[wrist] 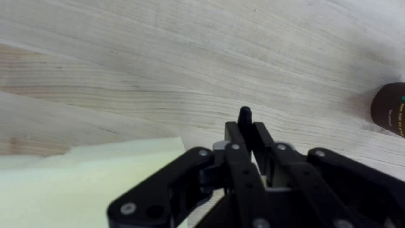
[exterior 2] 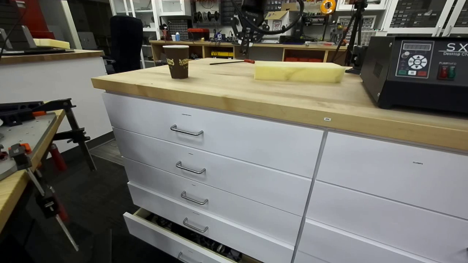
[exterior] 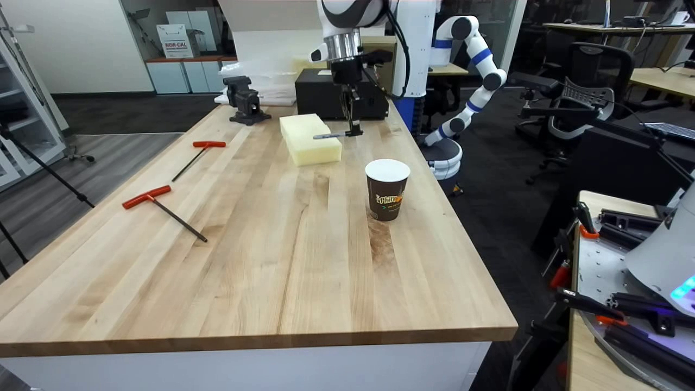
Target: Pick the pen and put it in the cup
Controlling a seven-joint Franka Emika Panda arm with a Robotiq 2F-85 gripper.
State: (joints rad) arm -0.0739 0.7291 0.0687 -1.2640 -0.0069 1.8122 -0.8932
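1. Wrist view: yellow foam block (wrist: 85, 190) left of the fingers (wrist: 232, 133).
2. They're pinching the pen (exterior: 329, 136), roughly level; I'd call this the carry.
3. Paper coffee cup (wrist: 390, 109) right of them; next I'd get above it, tip the pen down, release.

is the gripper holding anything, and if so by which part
The pen, near its dark end: that end pokes just past the fingers in the wrist view, and the longer grey part juts out sideways in an exterior view.
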